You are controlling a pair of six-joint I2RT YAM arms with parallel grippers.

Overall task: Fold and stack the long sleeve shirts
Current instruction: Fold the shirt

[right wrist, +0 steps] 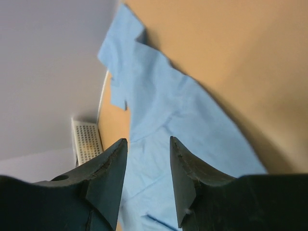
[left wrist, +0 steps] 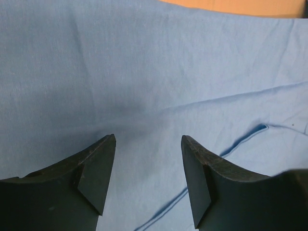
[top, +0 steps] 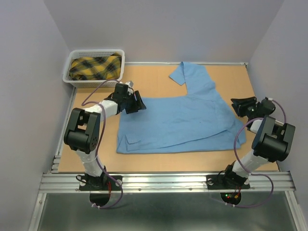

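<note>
On the table [top: 154, 84], the blue shirt [top: 183, 120] lies flat, apparently part-folded with one sleeve out; the left gripper [top: 137, 103] and right gripper [top: 239, 107] hover empty, jaws apart, stacking not yet begun.

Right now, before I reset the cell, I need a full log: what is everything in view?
shirt: one, light blue, spread flat mid-table, one sleeve reaching toward the far edge
basket: one, white, at the far left corner
plaid cloth: one, yellow and black, inside the basket
table: one, tan top, under the shirt
rail: one, silver, along the near edge, carrying both arm bases
left pincer: one, black, open, nothing between the jaws, over the shirt's far left edge
right pincer: one, black, open, nothing between the jaws, beside the shirt's right edge
</note>
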